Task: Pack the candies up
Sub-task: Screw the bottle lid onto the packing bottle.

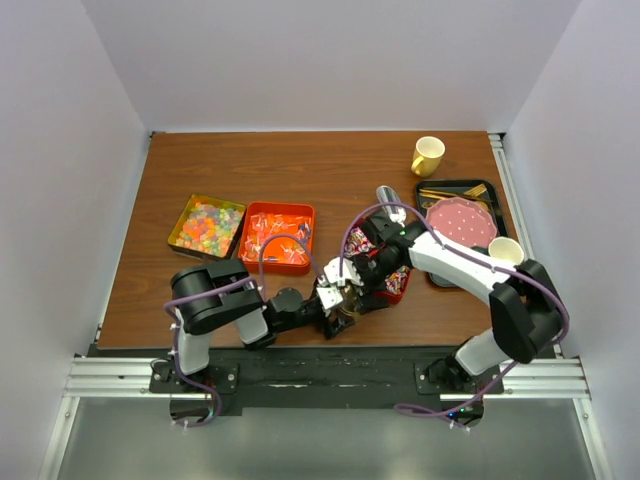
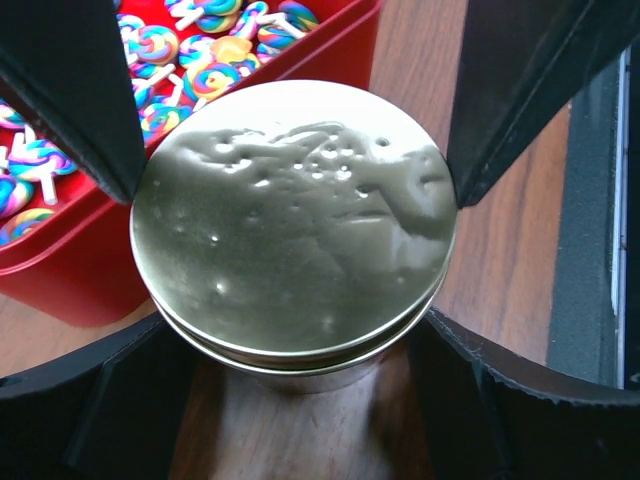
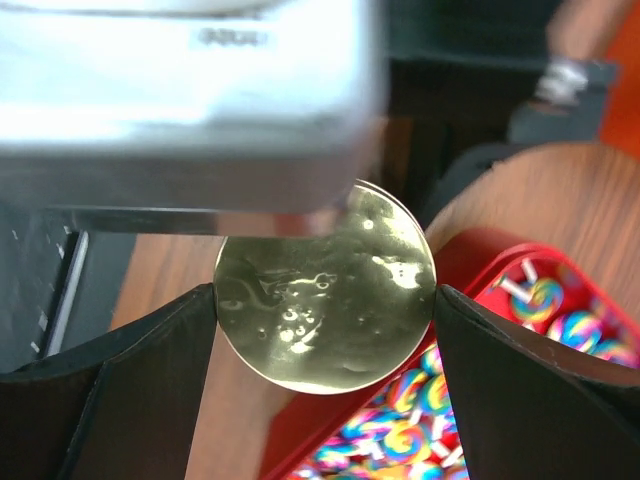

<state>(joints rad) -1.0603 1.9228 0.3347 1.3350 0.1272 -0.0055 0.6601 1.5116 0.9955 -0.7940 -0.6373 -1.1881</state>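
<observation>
Pincers of both arms are meeting over one tin near the table's front edge. The left pincer (image 2: 290, 350) is grasping the gold tin (image 2: 300, 377) by its body, its fingers pressing in from either side just under the rim. The right pincer (image 3: 325, 300) is reaching in from the opposite side and clamping the round gold lid (image 2: 290, 220), a fingertip touching the rim on each side; the lid is sitting on the tin. Just beside the tin, a red tray (image 2: 60, 280) is standing on the wooden table (image 2: 500, 250), holding swirled candies (image 2: 215, 75) on white sticks in pink, blue and yellow. Farther back and to the left, an orange tray (image 1: 277, 207) is holding clear-wrapped candies (image 1: 275, 240), and just beside it on its left a yellow tray (image 1: 179, 220) is carrying a heap of gummy pieces (image 1: 207, 227). To the far right, a pink dotted plate (image 1: 460, 222) is lying on a black tray (image 1: 455, 186), with a yellow mug (image 1: 427, 155) standing beyond it.
</observation>
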